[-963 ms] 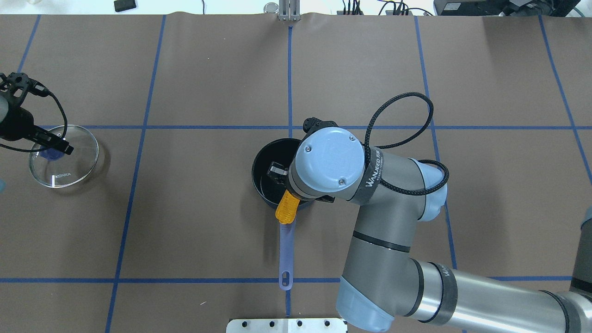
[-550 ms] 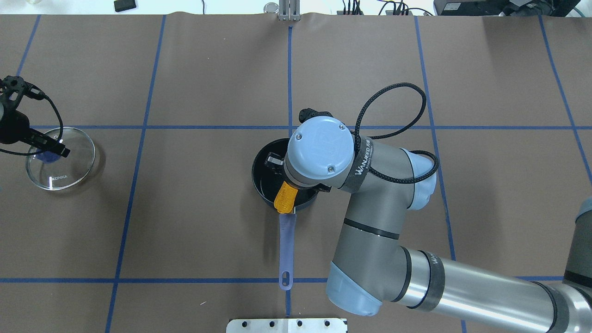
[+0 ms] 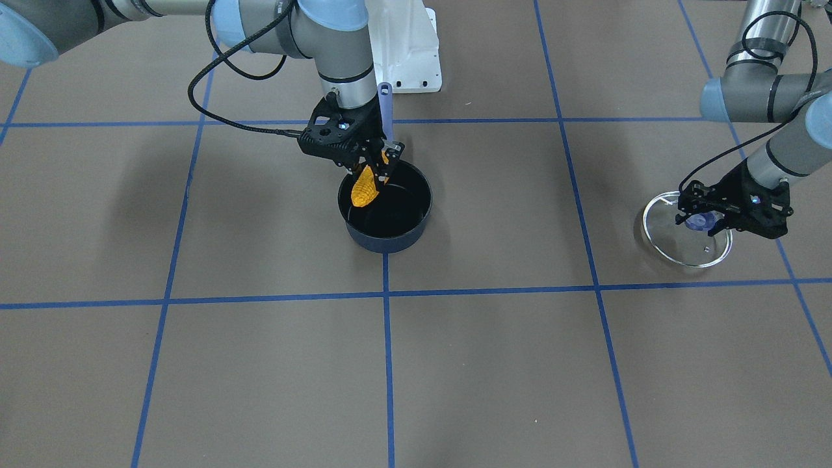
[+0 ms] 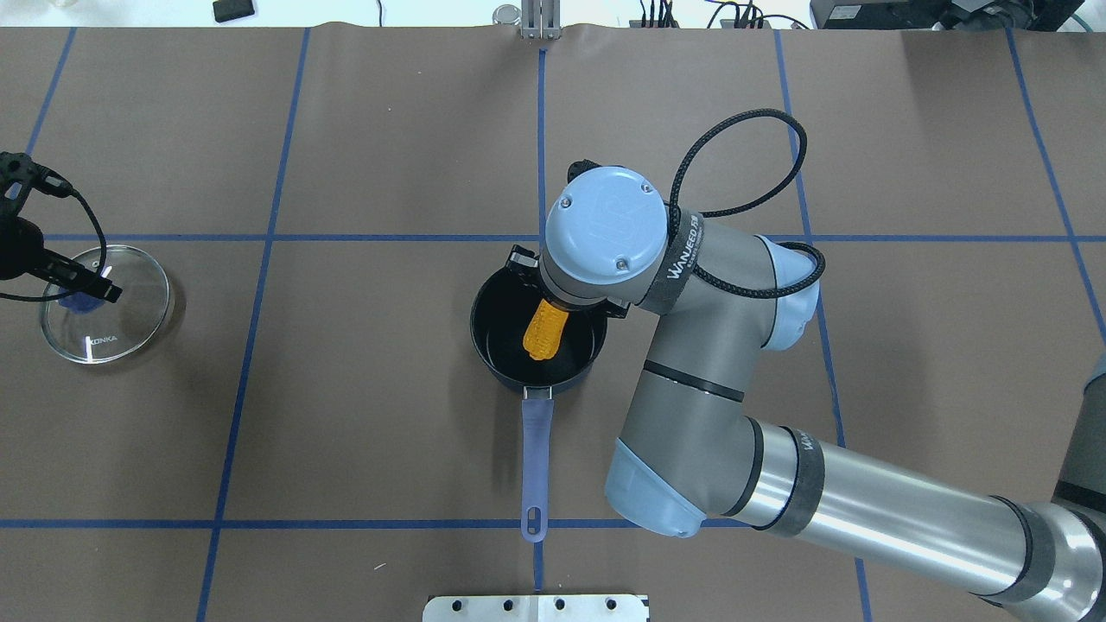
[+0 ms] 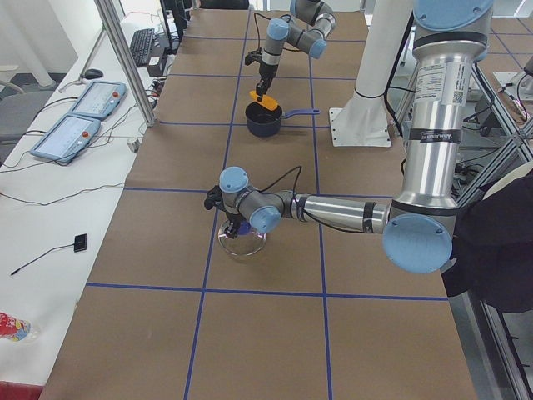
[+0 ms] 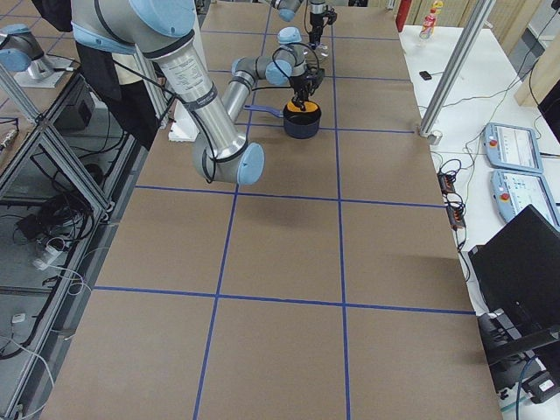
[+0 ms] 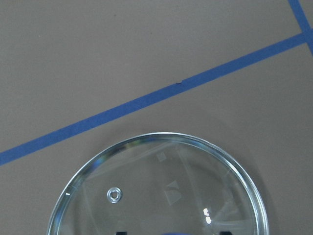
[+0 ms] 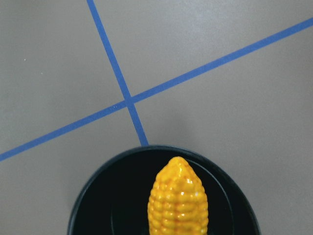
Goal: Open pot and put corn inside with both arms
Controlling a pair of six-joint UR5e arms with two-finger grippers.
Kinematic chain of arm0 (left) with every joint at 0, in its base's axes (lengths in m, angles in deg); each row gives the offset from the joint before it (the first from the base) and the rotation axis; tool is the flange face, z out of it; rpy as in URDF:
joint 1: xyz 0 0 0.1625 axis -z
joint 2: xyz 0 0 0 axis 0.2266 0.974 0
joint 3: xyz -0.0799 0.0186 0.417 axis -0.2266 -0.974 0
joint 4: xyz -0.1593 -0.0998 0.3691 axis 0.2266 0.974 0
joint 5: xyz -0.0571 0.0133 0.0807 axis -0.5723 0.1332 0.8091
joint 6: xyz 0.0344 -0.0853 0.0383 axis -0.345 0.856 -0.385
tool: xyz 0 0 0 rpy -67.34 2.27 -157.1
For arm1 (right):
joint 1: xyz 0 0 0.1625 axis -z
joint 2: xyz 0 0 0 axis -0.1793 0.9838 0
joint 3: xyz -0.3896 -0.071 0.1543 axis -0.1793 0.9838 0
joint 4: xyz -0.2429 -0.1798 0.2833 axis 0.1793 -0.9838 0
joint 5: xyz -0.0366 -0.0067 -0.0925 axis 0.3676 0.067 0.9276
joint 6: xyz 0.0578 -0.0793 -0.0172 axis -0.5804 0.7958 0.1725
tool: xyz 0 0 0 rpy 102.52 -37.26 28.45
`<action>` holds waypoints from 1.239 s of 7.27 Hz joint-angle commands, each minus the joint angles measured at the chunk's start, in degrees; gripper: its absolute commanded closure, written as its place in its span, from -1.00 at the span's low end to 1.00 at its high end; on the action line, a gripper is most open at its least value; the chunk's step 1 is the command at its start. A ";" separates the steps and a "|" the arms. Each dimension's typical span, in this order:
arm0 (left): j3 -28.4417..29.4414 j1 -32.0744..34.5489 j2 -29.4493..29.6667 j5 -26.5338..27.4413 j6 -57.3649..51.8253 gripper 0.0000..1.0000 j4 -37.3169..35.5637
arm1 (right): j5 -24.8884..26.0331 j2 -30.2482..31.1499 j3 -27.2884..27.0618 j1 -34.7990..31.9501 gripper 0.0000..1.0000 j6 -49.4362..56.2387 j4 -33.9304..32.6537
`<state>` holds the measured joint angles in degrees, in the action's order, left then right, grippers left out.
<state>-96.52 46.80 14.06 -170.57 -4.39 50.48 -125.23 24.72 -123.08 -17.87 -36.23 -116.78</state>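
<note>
The navy pot (image 4: pixel 497 345) stands open at the table's middle, its lavender handle (image 4: pixel 536 458) pointing toward the robot; it also shows in the front view (image 3: pixel 383 242). My right gripper (image 3: pixel 376 170) is shut on the yellow corn (image 4: pixel 544 333), which hangs tip-down over the pot's black inside (image 8: pixel 122 205); the corn also shows there (image 8: pixel 178 203) and in the front view (image 3: pixel 364 188). My left gripper (image 3: pixel 707 224) is shut on the knob of the glass lid (image 4: pixel 104 324), far to the left and low over the table. I cannot tell if the lid touches the table.
The robot's white base plate (image 4: pixel 536 607) lies at the near table edge, behind the pot handle. Blue tape lines (image 4: pixel 259 238) cross the brown table cover. A small black object (image 4: pixel 233 9) lies beyond the far edge.
My right gripper has carried the corn from over the pot's near rim to over the pot's middle. My left gripper has moved the lid a little further left.
</note>
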 commanded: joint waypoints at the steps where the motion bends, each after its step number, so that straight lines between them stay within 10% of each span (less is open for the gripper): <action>1: 0.00 -0.05 -0.03 0.00 0.07 -0.60 0.04 | -0.01 -0.83 1.44 -0.27 0.28 0.22 0.01; 3: -0.26 -0.05 0.23 -0.35 0.25 -0.94 -0.05 | -0.01 -0.92 2.23 -0.27 0.26 0.39 0.10; 4: -0.52 0.04 0.23 -0.53 0.33 -0.95 -0.14 | 0.34 -0.83 2.75 -0.19 -0.99 0.57 0.88; 9: -0.26 6.17 0.93 -6.39 -1.06 -0.96 -1.01 | -6.55 1.87 1.79 -8.66 -1.00 12.63 3.62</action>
<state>-97.01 49.79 14.87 -174.07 -4.53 49.65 -127.57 24.93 -120.99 -21.71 -29.84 -113.29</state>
